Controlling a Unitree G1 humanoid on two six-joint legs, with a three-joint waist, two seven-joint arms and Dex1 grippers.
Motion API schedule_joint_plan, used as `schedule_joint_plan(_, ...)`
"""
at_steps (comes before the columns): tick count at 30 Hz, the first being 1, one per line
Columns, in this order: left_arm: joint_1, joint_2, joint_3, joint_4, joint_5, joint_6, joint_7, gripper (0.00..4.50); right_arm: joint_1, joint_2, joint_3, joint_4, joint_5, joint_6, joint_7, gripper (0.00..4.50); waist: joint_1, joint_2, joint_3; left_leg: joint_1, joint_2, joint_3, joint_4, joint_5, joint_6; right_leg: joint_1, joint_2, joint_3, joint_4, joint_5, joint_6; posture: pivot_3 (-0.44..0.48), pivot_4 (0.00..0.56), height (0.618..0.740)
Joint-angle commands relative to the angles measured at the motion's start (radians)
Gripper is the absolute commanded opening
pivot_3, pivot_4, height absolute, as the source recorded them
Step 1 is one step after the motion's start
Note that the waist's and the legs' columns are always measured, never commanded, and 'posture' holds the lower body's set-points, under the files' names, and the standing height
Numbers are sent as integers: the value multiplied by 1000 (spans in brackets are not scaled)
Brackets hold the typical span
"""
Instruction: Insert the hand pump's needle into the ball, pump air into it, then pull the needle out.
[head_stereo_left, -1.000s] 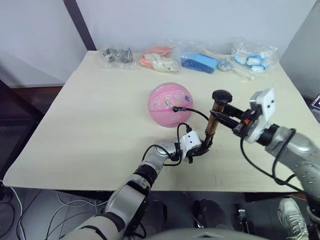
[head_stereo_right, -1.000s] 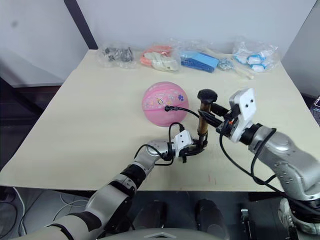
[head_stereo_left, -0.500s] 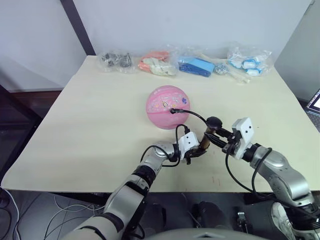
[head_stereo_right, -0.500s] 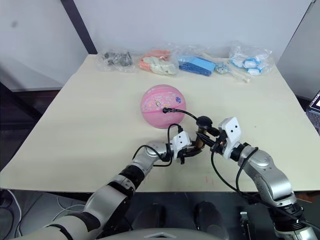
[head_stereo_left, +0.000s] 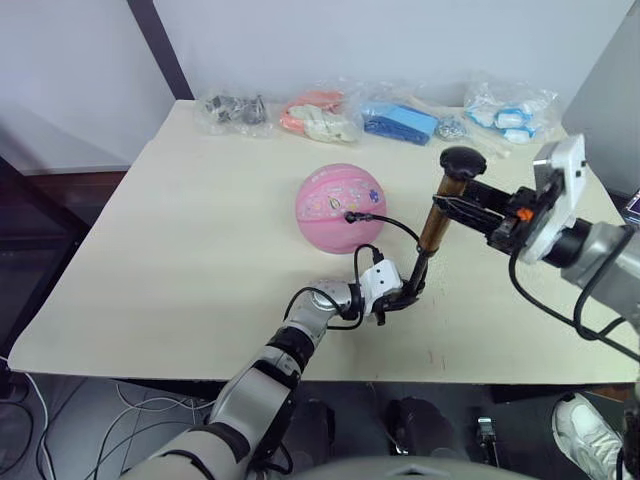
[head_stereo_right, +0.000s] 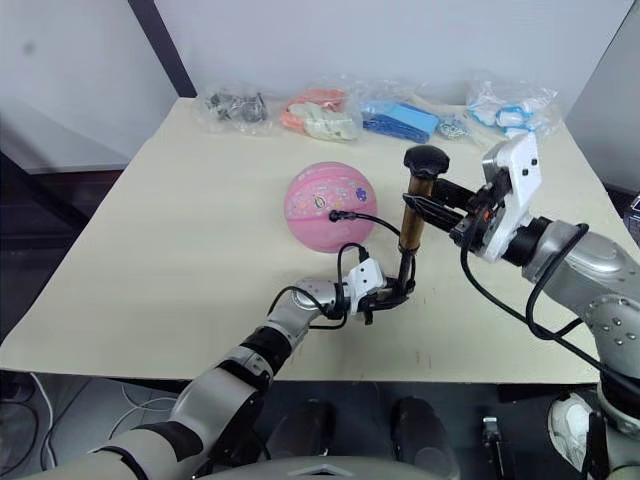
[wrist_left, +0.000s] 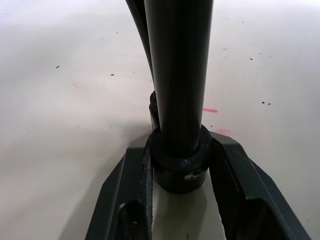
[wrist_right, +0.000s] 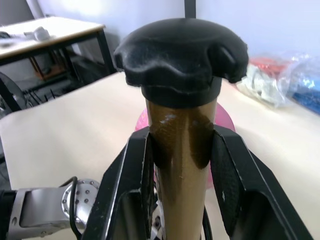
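Observation:
The pink ball (head_stereo_left: 335, 205) rests mid-table. A black hose (head_stereo_left: 395, 226) runs from the hand pump's base to the needle fitting (head_stereo_left: 350, 216), which sits against the ball's side; the needle pin itself is hidden. The hand pump (head_stereo_left: 433, 222) stands tilted just right of the ball, its gold tube raised on a thin black rod. My left gripper (head_stereo_left: 408, 295) is shut on the pump's black base (wrist_left: 180, 170) at the table. My right gripper (head_stereo_left: 448, 200) is shut on the gold tube (wrist_right: 181, 145) just under the black knob (wrist_right: 182, 55).
Several clear bags lie along the table's far edge: dark parts (head_stereo_left: 232, 110), orange-pink items (head_stereo_left: 318, 115), blue items (head_stereo_left: 398, 122), white-blue items (head_stereo_left: 510, 110). Bare tabletop (head_stereo_left: 180, 250) stretches to the left of the ball.
My right gripper pushed the knob and gold tube down close to the base, then lifted them higher than before. The left gripper, base and ball stayed put.

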Motion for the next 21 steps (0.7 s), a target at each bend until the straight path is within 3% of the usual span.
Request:
schedule_joint_plan(1,59,56,-15,109,62,70,21,1116,-50,3,-58,-54,50,-45,-31,1058,1,0,0,-3,-1,0,1,0,0,-3,0,1,1,2,2,0,150,740)
schedule_joint_plan(7,59,56,-17,107,61,71,19,1116,129,72,90,-32,-135,-122,27,1058,-1,-2,-1,-2,-2,3,1,0,0,-3,0,4,0,2,3,0,150,740)
schedule_joint_plan(11,58,58,-18,101,61,74,19,1116,293,101,332,136,-434,-284,105,1058,-7,-8,-10,1,0,3,1,0,0,-1,3,4,0,2,2,0,150,740)
schedule_joint_plan(14,60,61,-19,97,61,76,18,1116,354,162,438,249,-545,-383,153,1058,-13,-7,-18,4,1,3,0,0,0,1,4,4,0,2,2,0,150,740)
schedule_joint_plan(18,65,67,-18,88,59,79,18,1116,396,210,480,333,-627,-456,192,1058,-25,-11,-23,18,5,3,-2,0,0,13,3,4,0,-2,-4,0,150,740)
schedule_joint_plan(21,69,72,-17,82,58,82,18,1116,429,247,497,408,-676,-499,222,1058,-26,-11,-24,20,8,3,-3,-1,-1,15,1,3,-1,-3,-6,0,150,740)
